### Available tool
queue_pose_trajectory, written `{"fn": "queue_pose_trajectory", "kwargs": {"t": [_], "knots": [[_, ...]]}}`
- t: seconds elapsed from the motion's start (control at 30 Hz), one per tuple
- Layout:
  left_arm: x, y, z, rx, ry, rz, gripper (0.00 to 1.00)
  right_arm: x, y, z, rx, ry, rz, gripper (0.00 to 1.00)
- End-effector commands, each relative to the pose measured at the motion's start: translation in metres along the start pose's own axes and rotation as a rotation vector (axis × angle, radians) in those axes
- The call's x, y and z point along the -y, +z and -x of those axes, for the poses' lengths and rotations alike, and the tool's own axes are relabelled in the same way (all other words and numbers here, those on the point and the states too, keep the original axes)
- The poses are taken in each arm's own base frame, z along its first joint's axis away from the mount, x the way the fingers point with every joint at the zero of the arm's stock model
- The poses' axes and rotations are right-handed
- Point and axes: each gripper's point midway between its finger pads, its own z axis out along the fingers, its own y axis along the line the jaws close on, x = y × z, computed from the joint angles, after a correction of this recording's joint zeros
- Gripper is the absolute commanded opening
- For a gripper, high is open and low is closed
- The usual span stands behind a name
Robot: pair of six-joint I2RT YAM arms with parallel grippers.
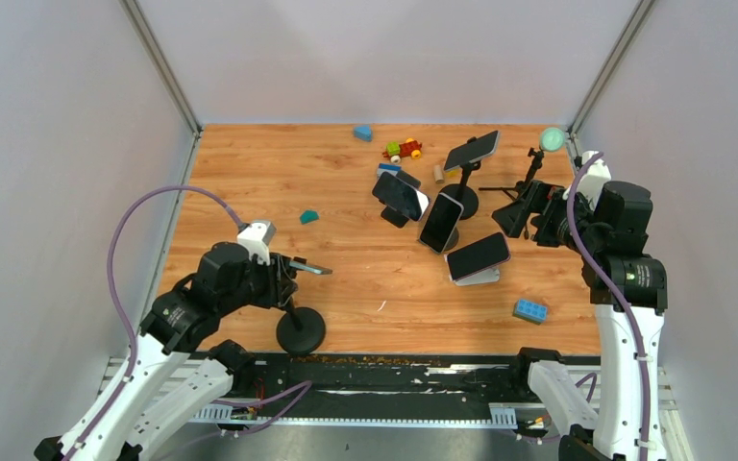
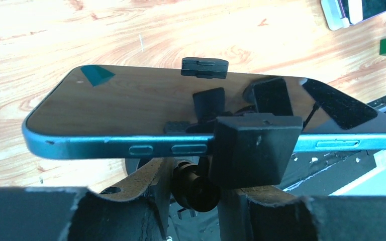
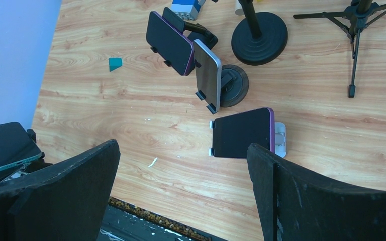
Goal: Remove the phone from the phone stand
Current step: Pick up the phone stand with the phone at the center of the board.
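Note:
The phone, dark with a teal-blue rim, stands steeply tilted in the clamp of a black phone stand at the near left. In the left wrist view the phone fills the middle, held by the stand's clamp. My left gripper sits just under the phone, its fingers pressed on either side of the stand's ball joint. My right gripper hovers open right of centre beside the other phone stands, far from this stand. Its wrist view shows the phone at the left edge.
Several other phones stand on holders mid-table. A small tripod with a teal ball stands back right. A blue brick, teal blocks and toy pieces lie about.

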Motion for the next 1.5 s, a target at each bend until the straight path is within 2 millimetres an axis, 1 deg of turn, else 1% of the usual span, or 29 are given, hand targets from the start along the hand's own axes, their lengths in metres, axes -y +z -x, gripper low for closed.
{"fn": "queue_pose_trajectory", "kwargs": {"t": [0.0, 0.03, 0.13, 0.23, 0.3, 0.43, 0.5, 0.57, 0.6, 0.73, 0.77, 0.8, 0.9, 0.97, 1.03, 1.13, 1.23, 1.3, 1.37, 1.47], "knots": [[0.016, 0.001, 0.024, 0.093, -0.004, -0.073, 0.23, -0.008, -0.003, 0.006, 0.026, -0.032, 0.036, 1.0], [0.016, 0.001, 0.026, 0.103, -0.002, -0.072, 0.2, -0.009, -0.003, 0.007, 0.028, -0.033, 0.039, 1.0], [0.016, 0.003, 0.033, 0.134, 0.011, -0.066, 0.18, -0.012, -0.002, 0.006, 0.026, -0.031, 0.064, 1.0], [0.017, 0.008, 0.043, 0.157, 0.052, -0.069, 0.07, -0.018, 0.001, 0.005, 0.019, -0.027, 0.106, 1.0], [0.018, 0.01, 0.048, 0.153, 0.091, -0.062, 0.0, -0.027, 0.001, 0.004, 0.016, -0.043, 0.158, 1.0], [0.02, 0.01, 0.063, 0.183, 0.173, -0.059, 0.0, -0.048, 0.0, 0.001, 0.011, -0.096, 0.263, 1.0], [0.029, 0.008, 0.074, 0.223, 0.22, -0.099, 0.0, -0.054, 0.004, -0.005, -0.012, -0.128, 0.295, 1.0], [0.042, 0.005, 0.086, 0.274, 0.271, -0.165, 0.0, -0.065, 0.01, -0.015, -0.054, -0.177, 0.341, 1.0], [0.051, 0.003, 0.093, 0.307, 0.304, -0.208, 0.0, -0.071, 0.011, -0.018, -0.07, -0.199, 0.367, 1.0], [0.073, -0.001, 0.113, 0.39, 0.382, -0.302, 0.0, -0.096, 0.013, -0.029, -0.124, -0.251, 0.473, 1.0], [0.079, -0.004, 0.117, 0.4, 0.408, -0.33, 0.0, -0.101, 0.013, -0.031, -0.135, -0.264, 0.496, 1.0], [0.084, -0.002, 0.12, 0.404, 0.422, -0.347, 0.0, -0.104, 0.013, -0.033, -0.142, -0.271, 0.512, 1.0], [0.1, -0.004, 0.131, 0.432, 0.483, -0.418, 0.0, -0.11, 0.013, -0.036, -0.149, -0.285, 0.537, 1.0], [0.107, -0.001, 0.134, 0.448, 0.509, -0.45, 0.0, -0.113, 0.012, -0.038, -0.145, -0.282, 0.556, 1.0], [0.11, 0.006, 0.135, 0.457, 0.519, -0.466, 0.0, -0.116, 0.013, -0.04, -0.143, -0.262, 0.575, 1.0], [0.114, 0.014, 0.13, 0.438, 0.532, -0.501, 0.0, -0.12, 0.018, -0.043, -0.155, -0.178, 0.589, 1.0], [0.118, 0.024, 0.121, 0.419, 0.539, -0.548, 0.0, -0.129, 0.025, -0.058, -0.249, -0.06, 0.646, 1.0], [0.117, 0.031, 0.117, 0.407, 0.529, -0.551, 0.0, -0.138, 0.03, -0.069, -0.325, 0.0, 0.687, 1.0], [0.115, 0.037, 0.113, 0.393, 0.522, -0.548, 0.0, -0.148, 0.036, -0.08, -0.388, 0.04, 0.704, 1.0], [0.114, 0.042, 0.111, 0.386, 0.52, -0.549, 0.0, -0.168, 0.044, -0.096, -0.45, 0.054, 0.732, 1.0]]}}
